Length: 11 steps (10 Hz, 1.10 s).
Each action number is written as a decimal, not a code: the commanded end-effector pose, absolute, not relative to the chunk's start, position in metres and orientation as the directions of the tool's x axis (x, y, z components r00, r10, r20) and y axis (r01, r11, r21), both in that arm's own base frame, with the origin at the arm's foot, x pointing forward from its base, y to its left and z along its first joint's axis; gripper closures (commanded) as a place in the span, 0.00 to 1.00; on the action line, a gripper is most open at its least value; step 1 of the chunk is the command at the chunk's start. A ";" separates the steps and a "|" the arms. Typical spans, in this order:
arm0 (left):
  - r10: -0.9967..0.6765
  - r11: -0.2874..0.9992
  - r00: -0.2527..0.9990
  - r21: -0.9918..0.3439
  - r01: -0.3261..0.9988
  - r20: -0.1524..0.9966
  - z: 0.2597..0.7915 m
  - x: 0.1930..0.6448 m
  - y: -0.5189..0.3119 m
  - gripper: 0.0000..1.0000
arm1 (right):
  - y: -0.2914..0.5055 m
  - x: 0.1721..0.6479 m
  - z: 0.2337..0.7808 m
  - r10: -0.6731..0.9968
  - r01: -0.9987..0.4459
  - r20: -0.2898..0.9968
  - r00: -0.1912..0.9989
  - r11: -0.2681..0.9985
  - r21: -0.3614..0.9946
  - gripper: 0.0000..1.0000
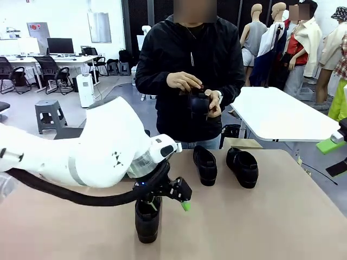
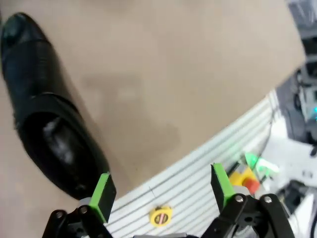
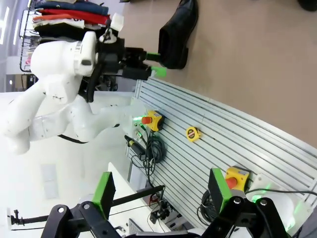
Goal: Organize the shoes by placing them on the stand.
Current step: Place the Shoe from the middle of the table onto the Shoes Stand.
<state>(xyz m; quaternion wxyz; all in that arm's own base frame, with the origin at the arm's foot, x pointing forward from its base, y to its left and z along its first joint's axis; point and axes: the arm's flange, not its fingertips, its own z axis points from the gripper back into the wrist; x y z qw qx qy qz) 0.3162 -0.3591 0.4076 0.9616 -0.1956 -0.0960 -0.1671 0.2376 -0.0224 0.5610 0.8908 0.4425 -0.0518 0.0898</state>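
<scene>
Jaws, left: spread wide, gripping nothing; one green pad (image 2: 103,191) hangs just beside the heel of the nearest black glossy leather loafer (image 2: 44,114)
Heel risk: closing from here, the left jaws would likely catch only the heel rim; glossy leather could slip, or the pad could shove the shoe askew
Nearest shoe: on the tan worktop (image 1: 271,227), near the robot's edge; long axis roughly near-to-far, heel toward the robot, toe apparently toward the person
Held shoe: matching black loafer (image 1: 199,103) in the person's hands (image 1: 183,81), beyond the far edge; heading unclear
Middle pair: one black loafer (image 1: 205,164) and its twin (image 1: 243,167), side by side, apart; long axes near-to-far; toes seemingly toward the person
Jaws, right: spread wide, empty; off the worktop's right side
</scene>
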 end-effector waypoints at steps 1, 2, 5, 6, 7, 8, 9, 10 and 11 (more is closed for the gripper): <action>-0.143 0.946 0.962 -0.254 0.202 0.231 0.405 0.326 -0.369 0.00 | -0.025 0.238 0.563 0.134 -0.231 0.189 0.973 0.583 0.779 0.00; -0.068 0.972 0.969 -0.203 0.118 0.236 0.396 0.331 -0.372 0.00 | -0.025 0.238 0.563 0.134 -0.231 0.189 0.973 0.583 0.779 0.00; -0.044 0.988 0.972 -0.133 0.077 0.233 0.392 0.338 -0.381 0.00 | -0.025 0.238 0.563 0.134 -0.231 0.189 0.973 0.583 0.779 0.00; -0.041 0.991 0.970 -0.117 0.071 0.240 0.390 0.340 -0.384 0.00 | -0.025 0.238 0.563 0.134 -0.231 0.189 0.973 0.583 0.779 0.00; -0.054 0.990 0.973 -0.118 0.082 0.225 0.388 0.343 -0.386 0.00 | -0.025 0.238 0.563 0.134 -0.231 0.189 0.973 0.583 0.779 0.00; -0.063 0.990 0.974 -0.113 0.090 0.219 0.385 0.346 -0.389 0.00 | -0.025 0.238 0.563 0.134 -0.231 0.189 0.973 0.583 0.779 0.00; -0.056 0.993 0.974 -0.090 0.077 0.217 0.382 0.348 -0.391 0.00 | -0.025 0.238 0.563 0.134 -0.231 0.189 0.973 0.583 0.779 0.00; -0.051 0.996 0.976 -0.067 0.066 0.212 0.376 0.351 -0.391 0.00 | -0.025 0.238 0.563 0.134 -0.231 0.189 0.973 0.583 0.779 0.00; -0.042 0.998 0.981 -0.043 0.051 0.192 0.366 0.355 -0.394 0.00 | -0.025 0.238 0.563 0.134 -0.231 0.189 0.973 0.583 0.779 0.00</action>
